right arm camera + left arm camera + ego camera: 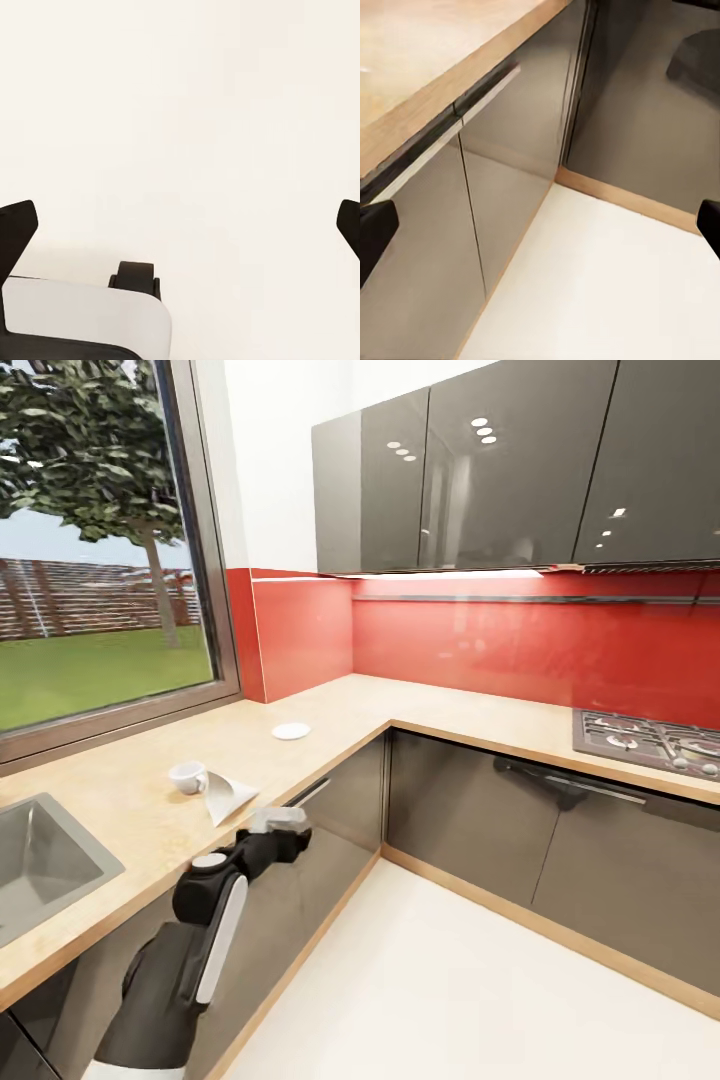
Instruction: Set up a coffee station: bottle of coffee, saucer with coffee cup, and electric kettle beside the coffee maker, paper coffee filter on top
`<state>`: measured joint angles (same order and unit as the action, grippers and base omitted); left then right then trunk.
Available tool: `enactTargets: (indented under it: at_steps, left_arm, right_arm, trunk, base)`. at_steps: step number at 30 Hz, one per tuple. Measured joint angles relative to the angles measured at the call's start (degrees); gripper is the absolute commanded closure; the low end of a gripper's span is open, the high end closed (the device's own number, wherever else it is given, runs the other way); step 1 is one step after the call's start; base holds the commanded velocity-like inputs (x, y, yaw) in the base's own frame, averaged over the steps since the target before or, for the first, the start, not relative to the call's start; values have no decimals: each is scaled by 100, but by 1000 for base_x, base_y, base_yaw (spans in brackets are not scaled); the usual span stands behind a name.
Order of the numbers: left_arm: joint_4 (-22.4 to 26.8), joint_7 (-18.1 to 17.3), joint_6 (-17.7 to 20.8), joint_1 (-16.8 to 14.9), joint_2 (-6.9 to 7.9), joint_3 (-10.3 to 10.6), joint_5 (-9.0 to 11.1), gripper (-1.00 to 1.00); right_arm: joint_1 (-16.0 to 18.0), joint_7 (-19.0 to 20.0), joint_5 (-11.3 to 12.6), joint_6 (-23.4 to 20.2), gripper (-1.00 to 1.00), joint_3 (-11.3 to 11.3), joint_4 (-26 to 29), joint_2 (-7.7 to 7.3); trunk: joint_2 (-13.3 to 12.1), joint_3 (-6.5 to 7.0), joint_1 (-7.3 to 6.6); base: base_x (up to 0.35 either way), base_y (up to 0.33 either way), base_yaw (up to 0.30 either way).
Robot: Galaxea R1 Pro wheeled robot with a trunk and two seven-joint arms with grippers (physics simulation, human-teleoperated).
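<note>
Both grippers empty, jaws spread: left gripper below the counter front edge, right gripper over floor. Coffee cup upright beside paper filter near front edge; saucer well apart, toward the corner. Likely step: cup/saucer pickup. Next: raise left arm over the cup.

A home kitchen: sink, gas hob, glossy grey cabinets

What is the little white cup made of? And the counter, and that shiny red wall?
The coffee cup looks like glazed white ceramic, smooth and plain. The countertop looks like light wood or a wood-look laminate, matte and faintly speckled. The red backsplash looks like glass or glossy lacquered panel, since it shows soft reflections. Being a render, all are guesses.
</note>
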<state>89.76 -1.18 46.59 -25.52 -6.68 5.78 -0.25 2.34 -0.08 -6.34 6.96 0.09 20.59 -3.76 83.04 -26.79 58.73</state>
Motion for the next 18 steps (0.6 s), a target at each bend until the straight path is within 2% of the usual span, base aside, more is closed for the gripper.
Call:
enactTargets:
  at_steps: [1, 4, 7, 8, 18]
  left_arm:
    - [4, 0, 30, -107, 145, -106, -12, -100]
    - [5, -1, 41, -151, 240, -155, 7, -100]
    - [14, -1, 43, -189, 454, -198, 4, -100]
    - [15, -1, 38, -191, 485, -203, 8, -100]
    - [26, -1, 21, -195, 536, -403, 10, -100]
  right_arm:
    - [0, 0, -3, -1, -100, 0, 0, 0]
    - [0, 0, -1, 0, -100, 0, 0, 0]
    - [0, -1, -4, 0, -100, 2, 0, 0]
    - [0, -2, -6, -2, -100, 4, 0, 0]
    - [0, -1, -7, -5, -100, 5, 0, 0]
  trunk:
    - [0, 0, 0]
    - [0, 0, 0]
    - [0, 0, 0]
    - [0, 0, 0]
    - [0, 0, 0]
  base:
    - [0, 0, 0]
    - [0, 0, 0]
    - [0, 0, 0]
    - [0, 0, 0]
    - [0, 0, 0]
